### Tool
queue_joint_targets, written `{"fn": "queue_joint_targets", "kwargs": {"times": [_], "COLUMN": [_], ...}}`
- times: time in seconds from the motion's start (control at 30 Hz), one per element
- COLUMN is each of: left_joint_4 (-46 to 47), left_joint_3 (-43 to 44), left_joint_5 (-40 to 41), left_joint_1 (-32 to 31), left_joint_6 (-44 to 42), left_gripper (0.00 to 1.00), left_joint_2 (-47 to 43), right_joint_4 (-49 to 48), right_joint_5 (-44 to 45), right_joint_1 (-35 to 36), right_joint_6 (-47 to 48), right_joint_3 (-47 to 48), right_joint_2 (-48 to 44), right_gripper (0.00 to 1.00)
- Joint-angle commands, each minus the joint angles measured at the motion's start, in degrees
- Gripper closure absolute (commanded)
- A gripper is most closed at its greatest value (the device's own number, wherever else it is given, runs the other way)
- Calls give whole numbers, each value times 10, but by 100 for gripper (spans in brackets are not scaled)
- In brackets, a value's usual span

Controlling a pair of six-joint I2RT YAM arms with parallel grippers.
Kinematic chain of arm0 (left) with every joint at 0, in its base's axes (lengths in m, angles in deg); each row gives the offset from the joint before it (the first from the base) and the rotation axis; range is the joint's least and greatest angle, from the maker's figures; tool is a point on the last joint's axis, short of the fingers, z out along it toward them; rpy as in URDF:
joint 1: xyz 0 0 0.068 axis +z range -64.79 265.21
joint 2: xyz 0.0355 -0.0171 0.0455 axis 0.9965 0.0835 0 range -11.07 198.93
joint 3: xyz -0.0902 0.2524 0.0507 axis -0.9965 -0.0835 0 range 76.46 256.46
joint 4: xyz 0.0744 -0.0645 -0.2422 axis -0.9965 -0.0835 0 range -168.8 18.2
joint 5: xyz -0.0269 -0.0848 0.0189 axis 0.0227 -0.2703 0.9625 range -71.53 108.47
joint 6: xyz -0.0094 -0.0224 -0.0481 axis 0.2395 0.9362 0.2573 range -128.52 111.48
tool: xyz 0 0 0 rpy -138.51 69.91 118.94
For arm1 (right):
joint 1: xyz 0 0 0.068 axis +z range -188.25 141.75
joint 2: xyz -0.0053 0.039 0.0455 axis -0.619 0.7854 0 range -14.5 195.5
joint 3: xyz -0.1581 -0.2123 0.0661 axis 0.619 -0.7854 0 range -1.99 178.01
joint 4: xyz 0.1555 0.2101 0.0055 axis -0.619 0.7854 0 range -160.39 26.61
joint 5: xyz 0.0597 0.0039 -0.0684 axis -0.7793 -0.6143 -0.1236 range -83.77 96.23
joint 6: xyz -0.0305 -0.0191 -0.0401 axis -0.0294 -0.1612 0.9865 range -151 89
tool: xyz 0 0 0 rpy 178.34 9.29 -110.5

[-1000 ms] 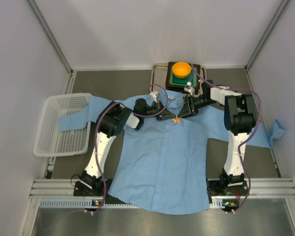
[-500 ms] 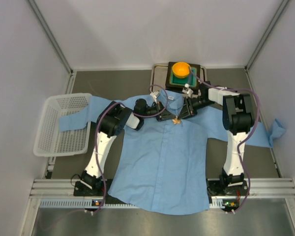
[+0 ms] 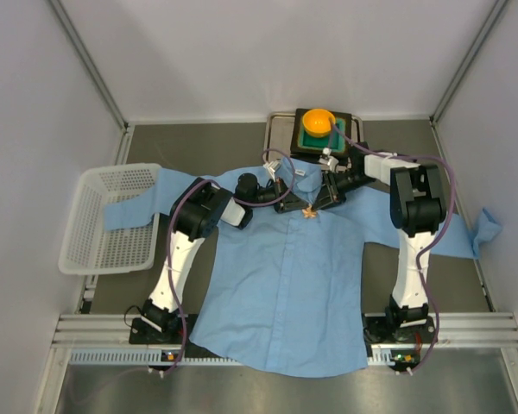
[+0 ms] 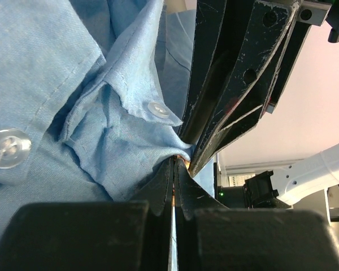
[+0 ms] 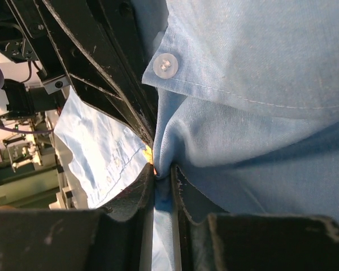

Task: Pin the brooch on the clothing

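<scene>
Brooch mostly hidden, seemingly pinched in left hand; right hand nips shirt.

A white mesh basket sits at the left side of the dark table, close to the left wall. At the far edge, an orange bowl stands on a green pad (a square one), which lies on a dark tray just before the back wall.

light: bright, even | shadows: soft | wrist views: near parts blurred
</scene>
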Motion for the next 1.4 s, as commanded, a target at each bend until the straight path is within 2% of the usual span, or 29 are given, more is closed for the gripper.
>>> {"fn": "queue_joint_targets", "kwargs": {"times": [0.0, 0.27, 0.83, 1.03, 1.17, 1.37], "left_joint_4": [59, 72, 79, 83, 93, 106], "left_joint_3": [15, 0, -1, -3, -6, -17], "left_joint_5": [2, 8, 8, 8, 8, 12], "left_joint_1": [-2, -3, -1, -1, -2, -1], "left_joint_6": [15, 23, 31, 32, 41, 50], "left_gripper": [100, 100, 100, 100, 100, 100], "left_joint_2": [-10, -13, -11, -14, -13, -17], "right_joint_4": [-28, -91, -98, -101, -113, -185], "right_joint_5": [10, -25, -66, -25, -21, -33], "right_joint_1": [8, -4, -8, -8, -7, -12], "right_joint_6": [-26, -75, -78, -85, -100, -182], "right_joint_3": [7, -11, -19, -20, -26, -57], "right_joint_2": [-2, -18, -18, -19, -20, -37], "right_gripper": [93, 92, 84, 91, 91, 89]}}
